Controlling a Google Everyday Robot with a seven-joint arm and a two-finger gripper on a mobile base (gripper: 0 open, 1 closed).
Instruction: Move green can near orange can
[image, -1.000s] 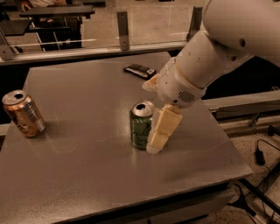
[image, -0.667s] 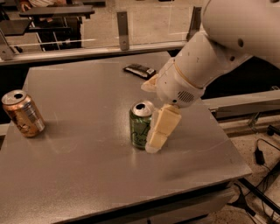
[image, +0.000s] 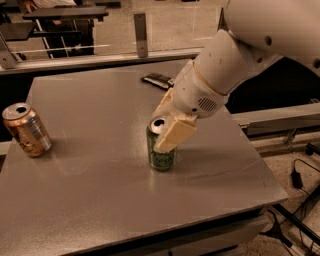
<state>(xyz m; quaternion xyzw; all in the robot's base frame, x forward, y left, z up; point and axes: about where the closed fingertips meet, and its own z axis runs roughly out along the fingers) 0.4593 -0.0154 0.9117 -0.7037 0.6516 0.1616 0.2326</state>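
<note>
We see the gripper (image: 158, 131) low over the middle of the table (image: 100, 195), fingers (image: 175, 134) spread. The upright green can (image: 162, 157) stands between them, the nearer finger crossing its top. The orange can (image: 27, 131) stands at the left edge, well apart.

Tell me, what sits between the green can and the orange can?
Only bare table, as the camera view shows. The gripper is at the green can, not in the stretch toward the orange can.
</note>
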